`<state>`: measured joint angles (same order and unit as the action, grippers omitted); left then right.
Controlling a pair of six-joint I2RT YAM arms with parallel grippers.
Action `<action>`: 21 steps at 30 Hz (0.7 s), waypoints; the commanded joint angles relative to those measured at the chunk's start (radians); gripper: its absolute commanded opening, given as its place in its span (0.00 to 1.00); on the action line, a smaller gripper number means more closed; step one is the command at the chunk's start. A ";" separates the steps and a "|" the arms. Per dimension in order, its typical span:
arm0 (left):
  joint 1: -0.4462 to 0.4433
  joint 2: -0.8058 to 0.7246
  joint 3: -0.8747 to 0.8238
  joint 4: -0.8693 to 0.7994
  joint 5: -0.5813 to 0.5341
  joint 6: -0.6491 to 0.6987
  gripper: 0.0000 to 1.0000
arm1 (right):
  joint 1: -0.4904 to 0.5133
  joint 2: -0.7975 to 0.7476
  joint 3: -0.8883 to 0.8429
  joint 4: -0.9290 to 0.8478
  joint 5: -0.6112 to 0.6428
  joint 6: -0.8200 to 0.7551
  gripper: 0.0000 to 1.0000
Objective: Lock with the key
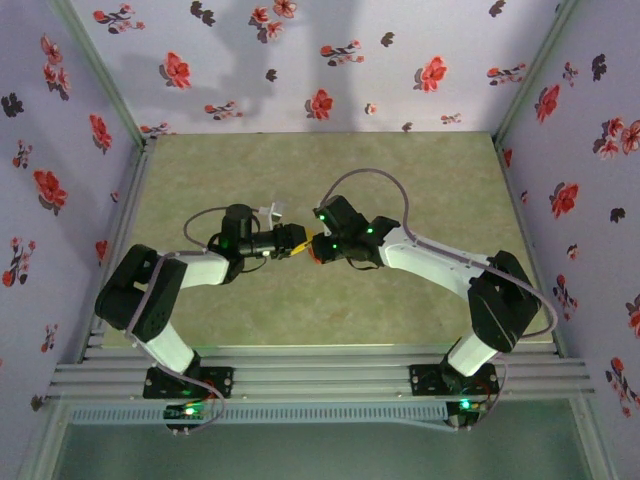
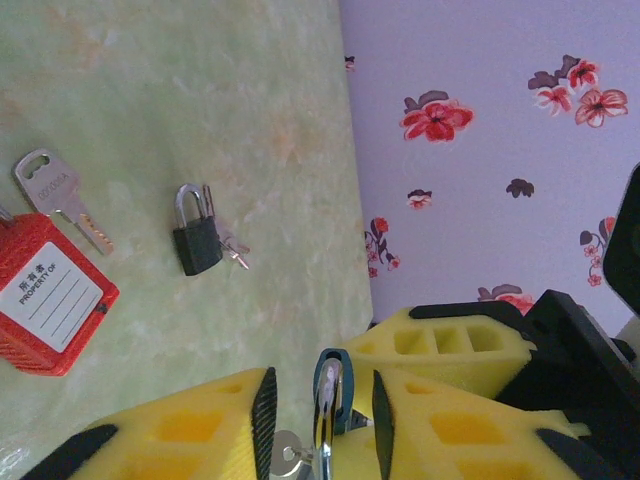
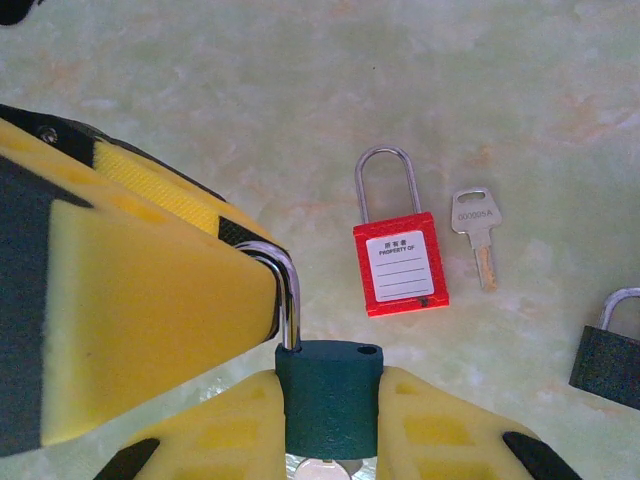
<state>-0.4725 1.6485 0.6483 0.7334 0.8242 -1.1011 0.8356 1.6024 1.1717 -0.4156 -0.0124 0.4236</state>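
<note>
Yellow padded fingers (image 3: 220, 440) of the right gripper (image 3: 330, 385) fill the bottom of the right wrist view, clamped on both flanks of a dark teal padlock (image 3: 330, 410) held upright, its steel shackle rising from the body. A pale sliver of metal under the padlock's base is probably the key (image 3: 322, 468) sitting in the keyway, though the frame edge cuts it off. One broad yellow finger of the left gripper (image 2: 322, 385) crosses from the left and reaches behind the top bend of the shackle. In the left wrist view that gripper's jaws stand apart on either side of the padlock, seen edge-on, with green table showing in the left gap and a yellow finger of the right gripper in the other, so they are not pinching it. A silver key head with a hole lies just beside the shackle at the bottom edge. On the mottled green table (image 3: 500, 80) beyond, a red safety padlock (image 3: 398, 255) lies flat, label up, with its shackle raised. A flat silver key (image 3: 477, 230) lies just beside it without touching. A black padlock (image 2: 195, 235) rests further off, with a pair of small keys (image 2: 232, 248) against its side. From above, the two arms meet tip to tip over the middle of the table, inside walls (image 1: 300, 60) papered with red flowers.
</note>
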 commanded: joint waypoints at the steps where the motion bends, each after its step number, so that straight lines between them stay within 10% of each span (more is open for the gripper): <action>1: -0.006 0.005 0.027 0.030 0.028 0.008 0.32 | -0.007 -0.008 0.032 0.022 -0.020 0.014 0.08; 21: -0.001 0.004 0.026 0.031 0.029 0.009 0.23 | -0.006 -0.001 0.011 0.026 -0.051 0.015 0.08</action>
<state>-0.4725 1.6485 0.6483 0.7334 0.8246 -1.1011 0.8356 1.6024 1.1717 -0.4152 -0.0566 0.4294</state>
